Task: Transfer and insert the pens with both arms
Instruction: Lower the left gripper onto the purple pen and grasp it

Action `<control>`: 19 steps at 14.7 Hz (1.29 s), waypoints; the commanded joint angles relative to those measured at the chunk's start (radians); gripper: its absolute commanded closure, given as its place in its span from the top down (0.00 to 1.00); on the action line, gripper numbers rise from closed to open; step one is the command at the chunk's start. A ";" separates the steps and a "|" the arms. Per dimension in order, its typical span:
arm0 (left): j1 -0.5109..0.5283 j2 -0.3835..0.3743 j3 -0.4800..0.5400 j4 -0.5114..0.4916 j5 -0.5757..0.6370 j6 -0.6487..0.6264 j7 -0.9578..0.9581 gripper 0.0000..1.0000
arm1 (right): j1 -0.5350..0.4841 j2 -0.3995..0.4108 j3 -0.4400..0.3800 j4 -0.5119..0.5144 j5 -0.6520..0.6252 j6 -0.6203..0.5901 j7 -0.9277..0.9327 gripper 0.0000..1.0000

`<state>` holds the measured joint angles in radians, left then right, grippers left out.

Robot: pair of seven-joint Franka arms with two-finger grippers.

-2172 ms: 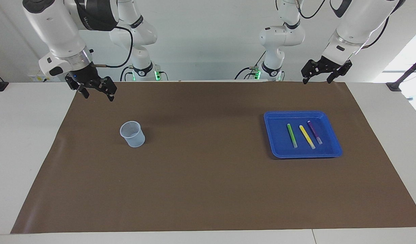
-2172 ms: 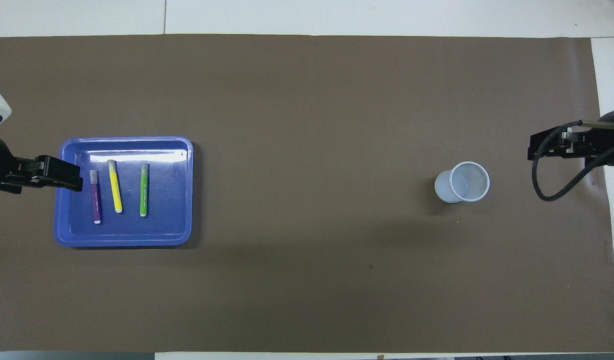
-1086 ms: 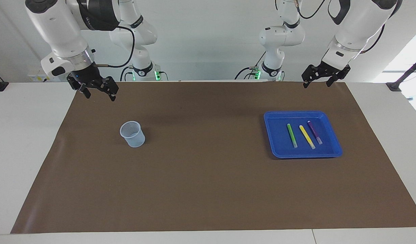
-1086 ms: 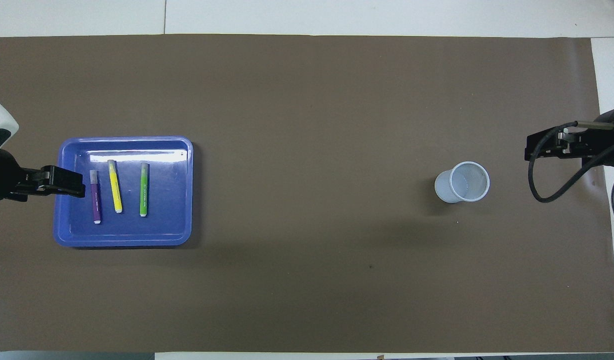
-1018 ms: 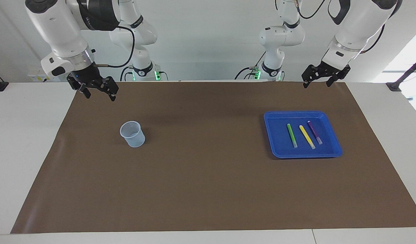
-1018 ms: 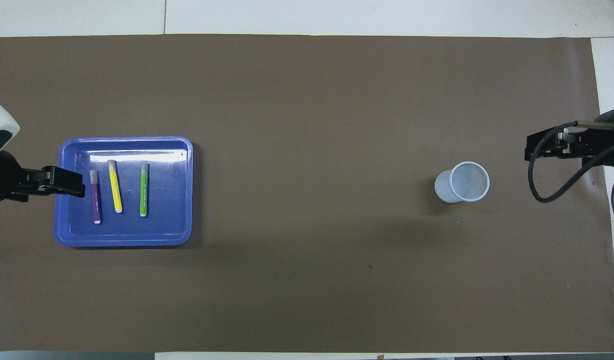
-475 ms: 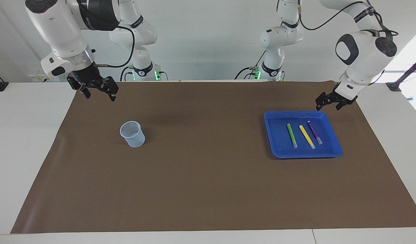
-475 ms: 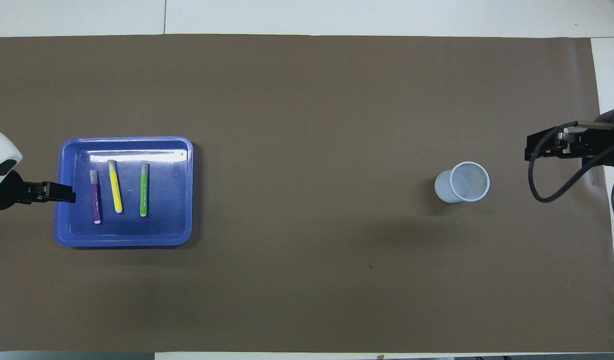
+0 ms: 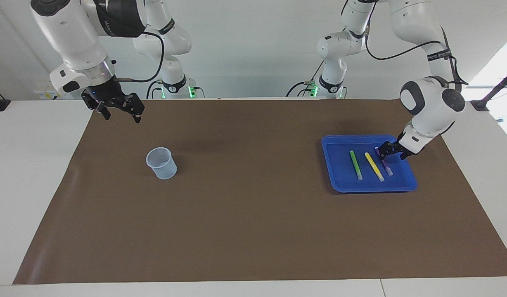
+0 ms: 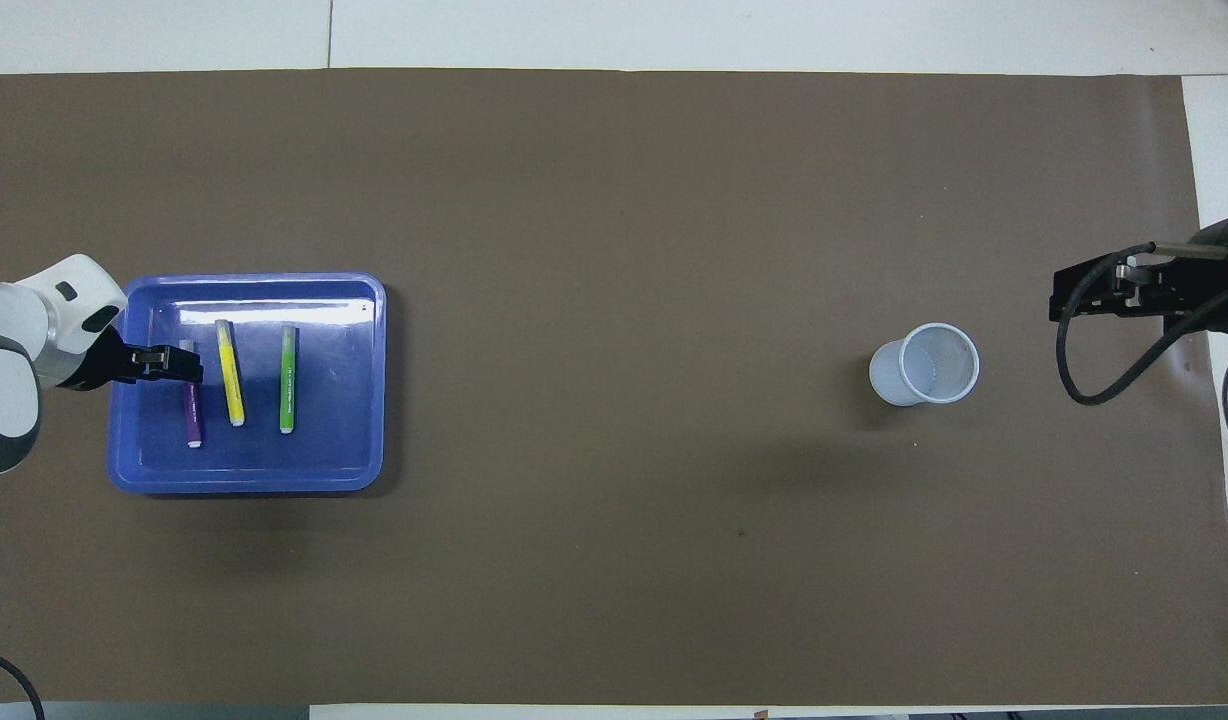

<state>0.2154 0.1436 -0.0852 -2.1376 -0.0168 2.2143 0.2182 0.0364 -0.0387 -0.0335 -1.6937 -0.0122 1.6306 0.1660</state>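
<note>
At the right of the facing view, your left pincer (image 9: 389, 152) is sitting low inside the blue tray (image 9: 340, 181), right at the upper end of the purple pen (image 9: 387, 168); whether its fingers are closed on the pen or only around it, you cannot tell. That pen is lying flat in the tray, at the tray's side toward the left arm's end of the table (image 9: 39, 165). Just beside it the yellow pen (image 9: 374, 166) is lying, and next to that the green pen (image 9: 356, 165), all three roughly parallel with their pale ends pointing toward the lower edge of the frame. In the overhead view the same pincer (image 10: 169, 362) is covering the upper end of the purple pen (image 10: 192, 420) at the left of the frame.

At the upper left of the facing view, your right pincer (image 9: 120, 113) is hanging in the air over the edge of the brown mat (image 9: 253, 214), fingers spread apart and holding nothing; that arm is waiting. Below it in the frame, a pale translucent cup (image 9: 161, 163) is standing upright on the mat, well apart from the tray.
</note>
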 commanded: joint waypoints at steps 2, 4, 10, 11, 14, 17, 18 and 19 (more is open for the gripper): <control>0.007 0.025 -0.002 0.002 -0.002 0.030 0.021 0.72 | -0.004 -0.010 0.001 -0.004 0.020 -0.012 0.006 1.00; 0.010 0.034 -0.002 0.002 -0.002 0.031 0.020 0.69 | -0.004 -0.010 0.001 -0.004 0.020 -0.011 0.006 1.00; 0.015 0.047 -0.002 -0.001 -0.002 0.048 0.017 0.62 | -0.006 -0.010 0.001 -0.004 0.020 -0.011 0.006 1.00; 0.013 0.048 -0.002 -0.002 -0.002 0.053 0.015 0.62 | -0.004 -0.010 0.001 -0.004 0.020 -0.012 0.006 1.00; 0.015 0.057 -0.002 -0.011 -0.002 0.071 0.015 0.61 | -0.006 -0.010 0.001 -0.004 0.020 -0.012 0.006 1.00; 0.015 0.067 -0.002 -0.008 -0.002 0.071 0.015 0.54 | -0.004 -0.010 0.001 -0.004 0.020 -0.012 0.006 1.00; 0.015 0.067 -0.002 -0.007 -0.002 0.071 0.015 0.47 | -0.004 -0.010 0.001 -0.004 0.020 -0.012 0.006 1.00; 0.015 0.067 -0.002 -0.005 -0.002 0.070 0.015 0.40 | -0.004 -0.010 0.001 -0.006 0.020 -0.012 0.006 1.00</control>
<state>0.2194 0.2104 -0.0848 -2.1381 -0.0167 2.2641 0.2202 0.0364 -0.0387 -0.0337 -1.6937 -0.0122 1.6305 0.1660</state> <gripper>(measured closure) 0.454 0.000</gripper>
